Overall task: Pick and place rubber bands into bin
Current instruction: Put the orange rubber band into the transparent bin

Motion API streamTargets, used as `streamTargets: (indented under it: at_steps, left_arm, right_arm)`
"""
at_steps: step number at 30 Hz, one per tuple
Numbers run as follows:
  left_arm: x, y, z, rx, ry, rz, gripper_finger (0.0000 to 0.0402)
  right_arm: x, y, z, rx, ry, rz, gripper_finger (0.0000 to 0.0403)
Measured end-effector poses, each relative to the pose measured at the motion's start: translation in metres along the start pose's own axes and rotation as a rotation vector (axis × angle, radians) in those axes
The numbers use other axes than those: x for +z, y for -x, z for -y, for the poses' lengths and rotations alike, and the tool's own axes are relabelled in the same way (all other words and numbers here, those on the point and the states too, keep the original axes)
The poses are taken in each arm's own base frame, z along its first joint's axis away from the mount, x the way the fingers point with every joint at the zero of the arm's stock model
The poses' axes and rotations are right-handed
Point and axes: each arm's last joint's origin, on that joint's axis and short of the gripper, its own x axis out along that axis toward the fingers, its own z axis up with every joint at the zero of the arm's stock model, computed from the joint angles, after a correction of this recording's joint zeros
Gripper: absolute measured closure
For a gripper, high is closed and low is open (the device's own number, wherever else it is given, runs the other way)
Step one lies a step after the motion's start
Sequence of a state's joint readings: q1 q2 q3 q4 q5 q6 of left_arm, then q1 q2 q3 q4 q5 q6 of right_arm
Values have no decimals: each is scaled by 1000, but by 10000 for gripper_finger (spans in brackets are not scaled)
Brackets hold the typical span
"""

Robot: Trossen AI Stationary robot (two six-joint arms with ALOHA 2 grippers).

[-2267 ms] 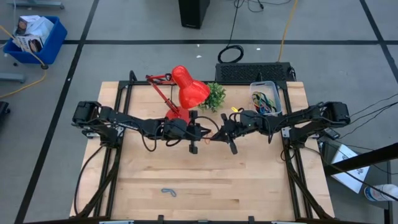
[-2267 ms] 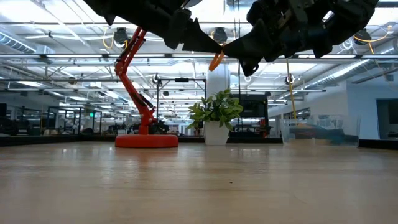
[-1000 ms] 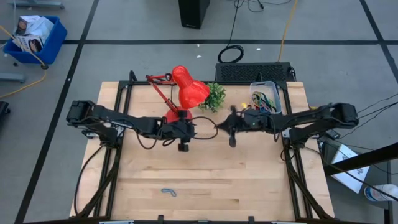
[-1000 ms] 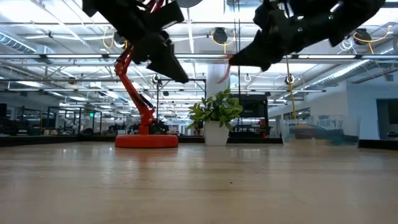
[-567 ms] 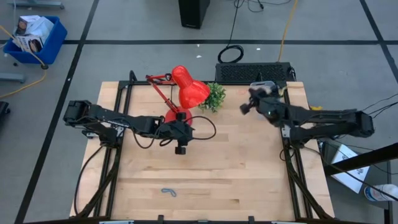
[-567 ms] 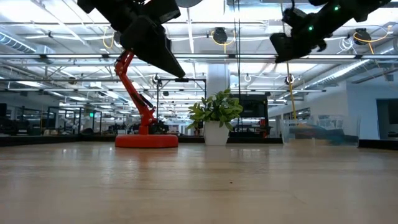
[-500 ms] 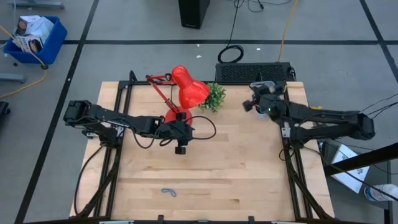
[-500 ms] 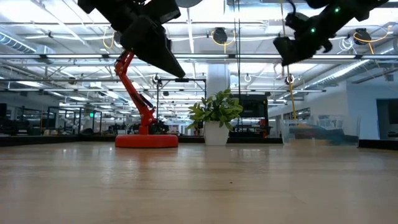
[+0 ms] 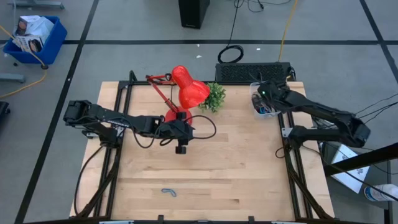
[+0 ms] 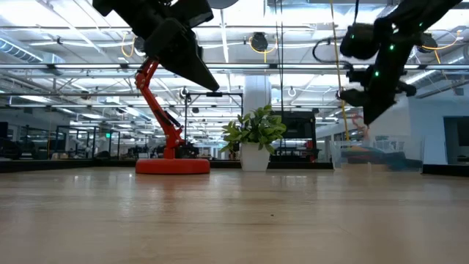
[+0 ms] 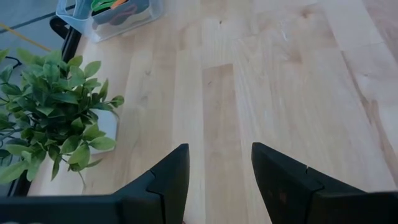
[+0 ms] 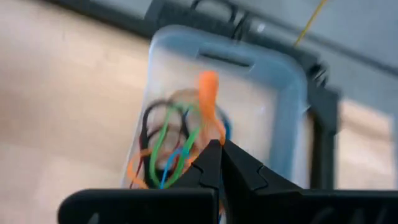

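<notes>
Bin [image 12: 283, 87]: right end effector [image 12: 214, 152] pinches one orange band [image 12: 208, 93]; left [image 11: 217, 171] parted, empty.

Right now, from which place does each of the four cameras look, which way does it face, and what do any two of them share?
High view: above, facing straight down on the table, both arms, lamp.
Low view: at tabletop height, facing level across to the lamp and plant; both arms hang from above.
Left wrist view: over the wood, left end effector open.
Right wrist view: above the bin, right end effector shut on an orange rubber band.
Shared: both wrist views show the bin.
</notes>
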State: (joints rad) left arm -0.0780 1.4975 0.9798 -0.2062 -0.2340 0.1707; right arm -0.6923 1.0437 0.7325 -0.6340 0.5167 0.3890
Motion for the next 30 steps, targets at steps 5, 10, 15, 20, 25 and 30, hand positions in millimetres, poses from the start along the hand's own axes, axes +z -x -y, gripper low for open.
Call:
streamTargets:
  at_steps: [5,10,15,20,25,30]
  left_arm:
    - [0,0,0,0,1,1,220]
    - [0,0,0,0,-1,1,220]
    - [1,0,0,2,2,13,220]
    - [3,0,0,5,9,33,220]
    - [3,0,0,5,8,32,220]
    - [3,0,0,4,37,29,220]
  right_arm:
    - [-10,-18,1,15,9,-105,403]
    - [-19,-27,1,1,20,-136,403]
    - [-22,-29,0,5,21,-134,396]
    - [-22,-29,0,7,5,-135,376]
    - [-23,-29,-1,54,-5,-155,330]
    - [-22,-27,0,52,-13,-142,279]
